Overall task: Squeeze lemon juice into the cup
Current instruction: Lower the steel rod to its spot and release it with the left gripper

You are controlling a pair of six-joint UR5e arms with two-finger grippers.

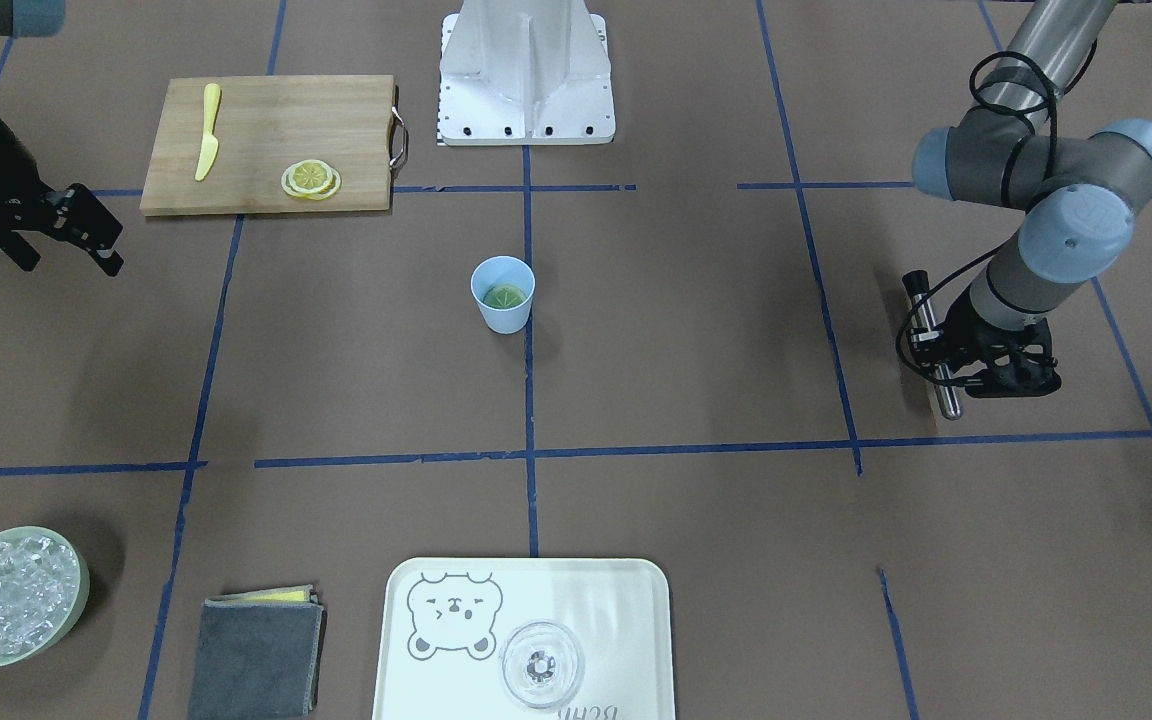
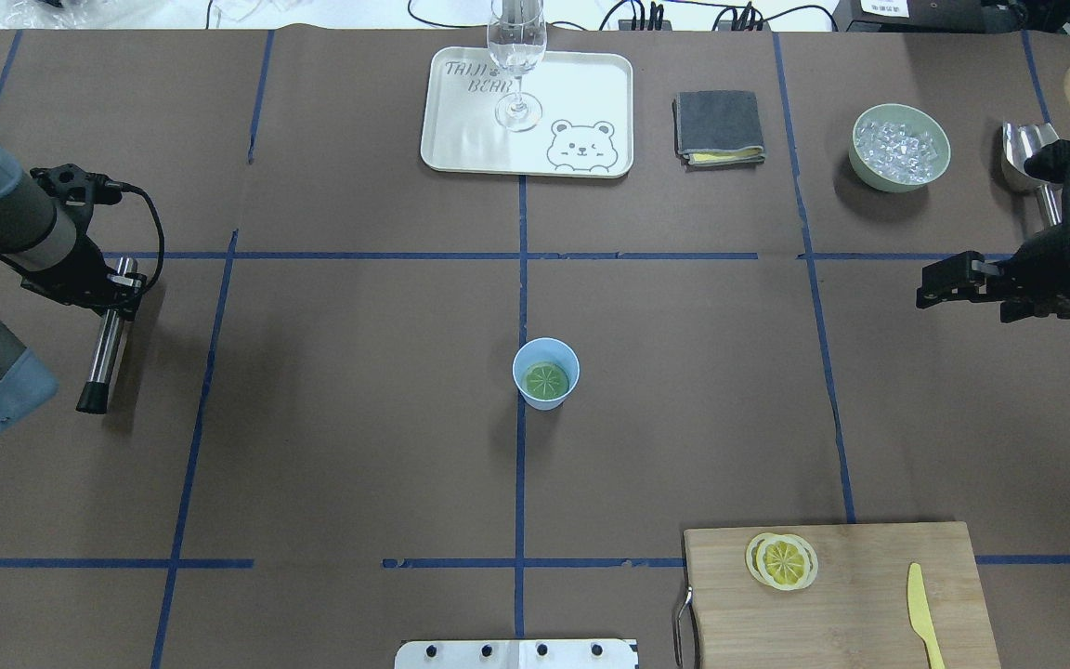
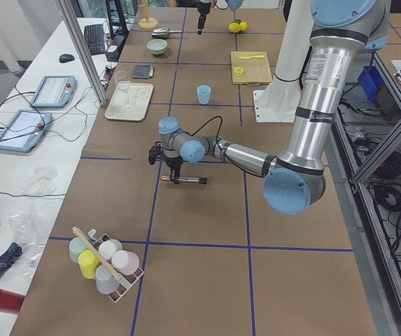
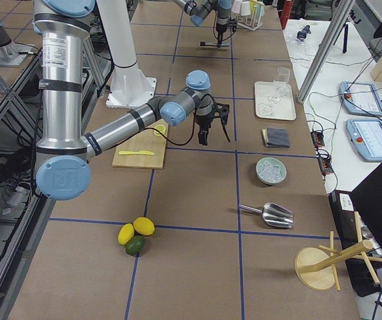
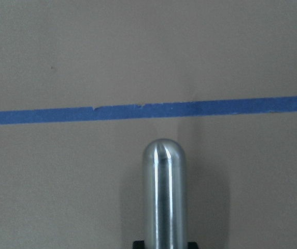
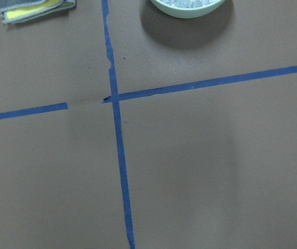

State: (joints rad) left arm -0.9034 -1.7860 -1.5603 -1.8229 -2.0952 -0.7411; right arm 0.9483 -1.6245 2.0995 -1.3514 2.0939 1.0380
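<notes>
Left claw (image 2: 115,295): clenched on a metal rod (image 2: 100,358).
Right claw (image 2: 932,282): released, empty, over the bench (image 2: 358,418).
Lemon (image 2: 545,378): slice flat inside the cup (image 2: 544,401).
Cup: upright at bench centre.

The left arm (image 1: 1046,150) and right arm (image 4: 64,87) have silver tubes and light-blue caps (image 1: 1076,225); the cable (image 2: 161,240) and right gripper (image 1: 119,252) are black.

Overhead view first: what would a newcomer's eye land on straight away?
The light-blue cup dead centre, with a lemon slice lying flat inside. Next, the left gripper clamped on a metal rod at the left edge, and more slices on the cutting board.
</notes>
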